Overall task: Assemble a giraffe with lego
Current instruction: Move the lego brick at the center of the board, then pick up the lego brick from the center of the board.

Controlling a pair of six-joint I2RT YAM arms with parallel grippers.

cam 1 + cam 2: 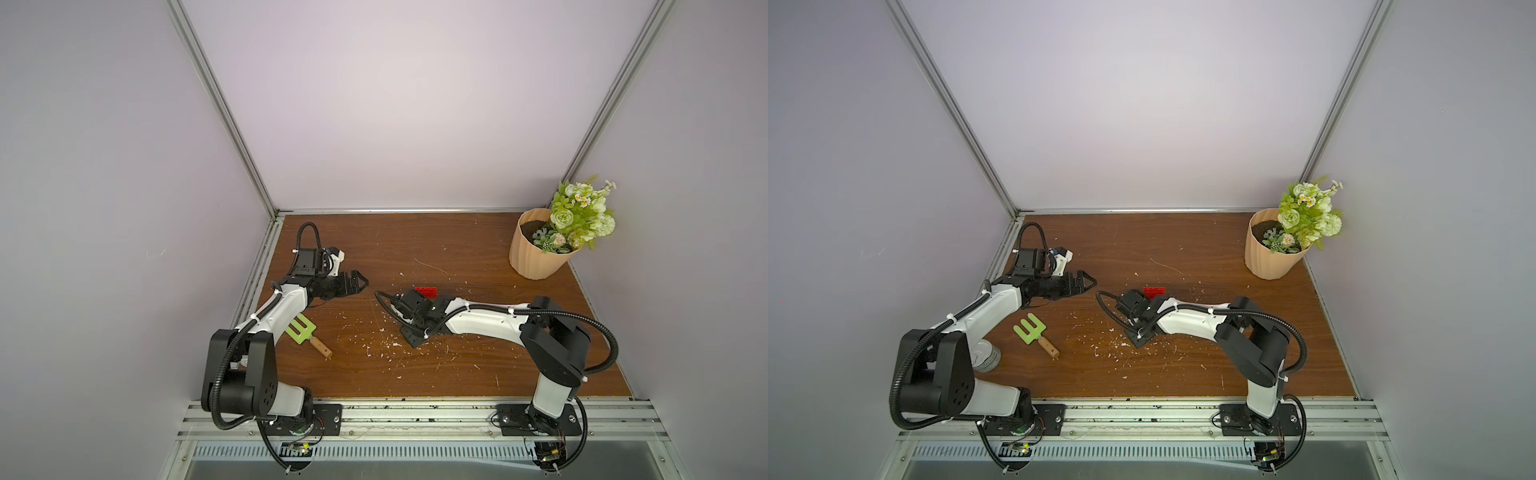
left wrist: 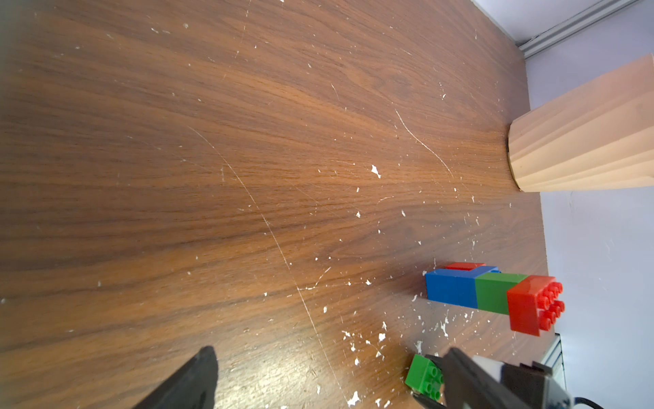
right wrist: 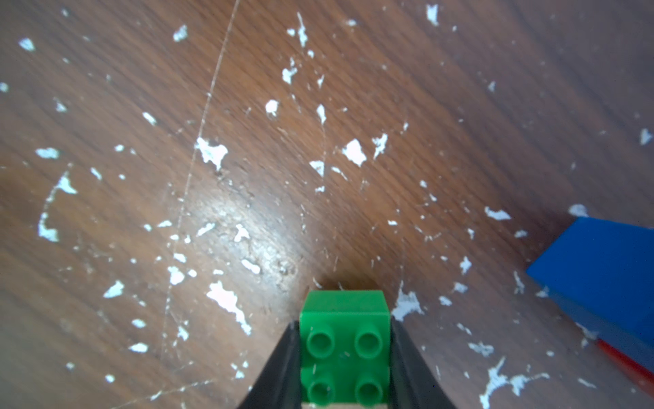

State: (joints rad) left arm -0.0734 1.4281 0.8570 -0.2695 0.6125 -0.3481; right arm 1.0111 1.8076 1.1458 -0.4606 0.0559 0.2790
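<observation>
Right gripper (image 3: 345, 333) clamps a green four-stud cube plastic brick (image 3: 345, 308); left gripper (image 1: 360, 280) stands spread and empty.

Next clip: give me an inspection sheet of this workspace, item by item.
Surface: wooden table, scratched, strewn with white flecks.
Job's things: giraffe part-built, upright, blue, green and red bricks joined; one green brick not yet on.
Clutter: green fork tool; flower pot; grey can.
Claws: left claw open, empty; right claw shut on the green brick.
Cables: black ribbed hoses loop along both arms.
Surroundings: lilac walls, aluminium frame rails.
</observation>
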